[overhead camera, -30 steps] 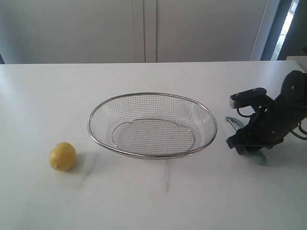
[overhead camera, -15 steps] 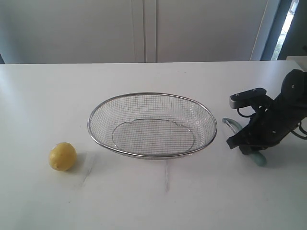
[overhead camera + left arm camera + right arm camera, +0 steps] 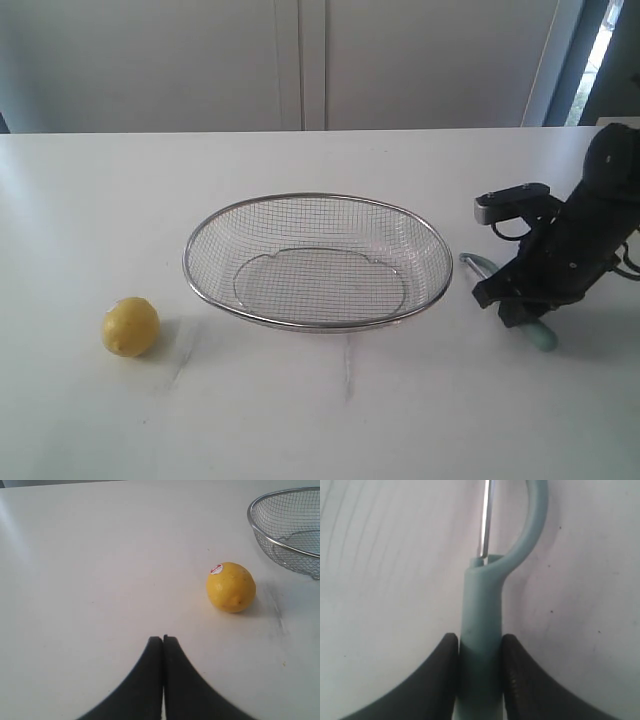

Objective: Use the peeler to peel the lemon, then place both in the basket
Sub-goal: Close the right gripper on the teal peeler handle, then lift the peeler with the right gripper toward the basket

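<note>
The yellow lemon (image 3: 131,327) lies on the white table, left of the wire-mesh basket (image 3: 318,199). In the left wrist view the lemon (image 3: 231,587), with a small sticker on it, sits ahead of my left gripper (image 3: 163,639), which is shut on nothing and well apart from it. The pale teal peeler (image 3: 481,630) is clamped by its handle between my right gripper's (image 3: 480,641) fingers. In the exterior view the right gripper (image 3: 515,300) is just right of the basket, with the peeler's handle end (image 3: 543,337) and metal blade loop sticking out either side.
The basket's rim (image 3: 280,542) shows at the edge of the left wrist view, beyond the lemon. A white wall with panel seams backs the table. The table's far right edge lies behind the right arm (image 3: 600,200).
My right gripper has closed on the peeler's handle and risen slightly; the blade end has shifted a little toward the basket. Lemon, basket and left gripper have not moved.
</note>
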You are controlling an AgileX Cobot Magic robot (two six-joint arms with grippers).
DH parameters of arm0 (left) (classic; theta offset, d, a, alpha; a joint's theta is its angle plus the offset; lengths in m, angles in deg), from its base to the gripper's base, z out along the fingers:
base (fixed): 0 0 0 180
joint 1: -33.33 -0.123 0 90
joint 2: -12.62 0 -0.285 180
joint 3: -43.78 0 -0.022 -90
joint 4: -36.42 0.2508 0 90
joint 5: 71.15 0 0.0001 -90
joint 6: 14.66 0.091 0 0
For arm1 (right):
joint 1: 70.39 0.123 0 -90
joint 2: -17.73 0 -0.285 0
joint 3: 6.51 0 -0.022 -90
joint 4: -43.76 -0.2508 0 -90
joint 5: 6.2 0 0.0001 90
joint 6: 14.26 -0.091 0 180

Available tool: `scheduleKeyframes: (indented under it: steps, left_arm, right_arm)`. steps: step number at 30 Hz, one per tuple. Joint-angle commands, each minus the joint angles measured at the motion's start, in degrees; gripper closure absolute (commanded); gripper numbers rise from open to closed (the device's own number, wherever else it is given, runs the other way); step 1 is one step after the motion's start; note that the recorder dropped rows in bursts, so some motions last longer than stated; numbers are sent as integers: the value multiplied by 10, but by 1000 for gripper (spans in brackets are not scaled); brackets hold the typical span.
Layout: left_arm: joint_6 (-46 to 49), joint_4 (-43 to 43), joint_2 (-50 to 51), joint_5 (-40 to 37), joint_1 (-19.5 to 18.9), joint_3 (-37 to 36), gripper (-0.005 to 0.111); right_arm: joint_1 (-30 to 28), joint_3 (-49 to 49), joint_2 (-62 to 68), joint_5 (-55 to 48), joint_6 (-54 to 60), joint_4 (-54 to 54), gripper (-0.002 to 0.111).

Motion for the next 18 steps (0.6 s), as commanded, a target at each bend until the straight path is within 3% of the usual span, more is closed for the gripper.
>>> scheduleKeyframes:
  steps: [1, 9, 18]
  left_arm:
    - [-3, -5, -2, 3, 2, -2, 107]
    - [-3, -5, -2, 3, 2, -2, 107]
    - [-3, -5, -2, 3, 2, -2, 107]
  right_arm:
    - [1, -11, -26, -15, -2, 2, 108]
    - [1, -11, -70, -14, -2, -9, 108]
    - [1, -11, -123, -10, 3, -145, 108]
